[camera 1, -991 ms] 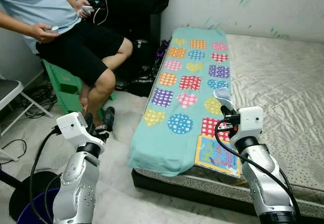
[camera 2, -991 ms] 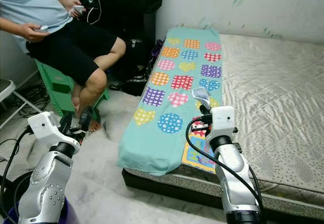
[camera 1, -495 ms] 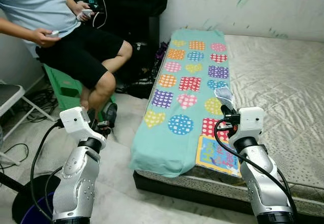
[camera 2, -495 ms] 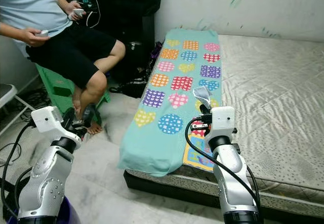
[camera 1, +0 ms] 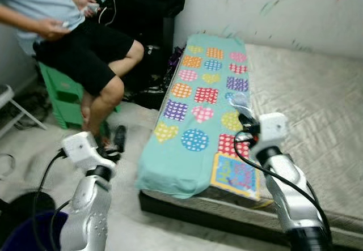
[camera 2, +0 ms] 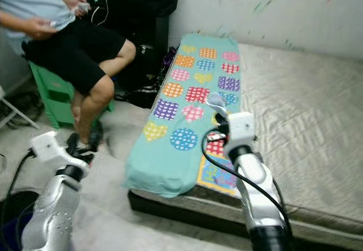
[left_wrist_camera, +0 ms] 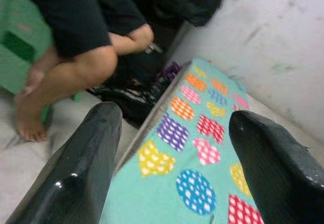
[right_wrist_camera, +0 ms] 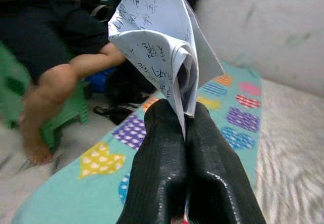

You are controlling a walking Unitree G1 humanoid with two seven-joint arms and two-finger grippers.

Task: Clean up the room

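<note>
Person (camera 1: 85,41): one, seated on one green stool (camera 1: 59,95), ahead of the left hand.
Left hand (left_wrist_camera: 172,148): released, its two fingers spread wide, raised above the floor beside the bed.
Blanket (camera 1: 198,109): one, teal with coloured patches, lying between the two hands on one bed (camera 1: 317,103).
Right hand (right_wrist_camera: 182,128): clenched on one folded written paper (right_wrist_camera: 162,37), held upright over the blanket.
Picture book (camera 1: 235,174): one, just below the right hand.
</note>
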